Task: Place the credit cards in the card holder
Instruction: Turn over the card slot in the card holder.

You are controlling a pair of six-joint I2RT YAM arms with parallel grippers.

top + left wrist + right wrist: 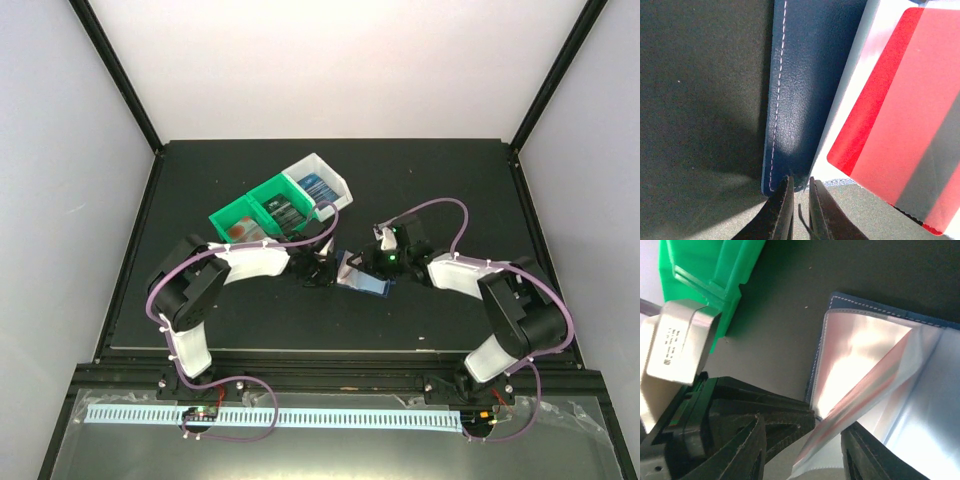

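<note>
The matte black worktop (pixel 450 180) sits inside pale walls with black corner posts. Both arms, with white shells, black joints and looped purple cables, reach in to meet at its middle.

Behind the left arm lies a long plastic bin (pixel 222 218), mostly green with one white end, divided into three compartments. Stacks of credit cards (pixel 282 212) lie in them: reddish at the near-left end, dark in the middle, blue in the white end. The right wrist view shows a corner of this bin just beside the left arm's grey labelled housing.

The card holder (pixel 365 278) lies open on the worktop between the two tools, just in front of the bin. Its cover is grained dark blue with a line of white stitching along the edge, and inside are glossy clear sleeves that catch the light.

A red-and-white card (pixel 900 110), smooth and with a rounded corner, lies tilted across the holder's inside.

The left tool (pixel 799 182) has its fingers slightly apart at the lower edge of the blue cover.

The right tool (pixel 804 427) has its fingers standing apart on either side of the lower end of a pale sheet with a red band. Whether they grip it I cannot tell.
</note>
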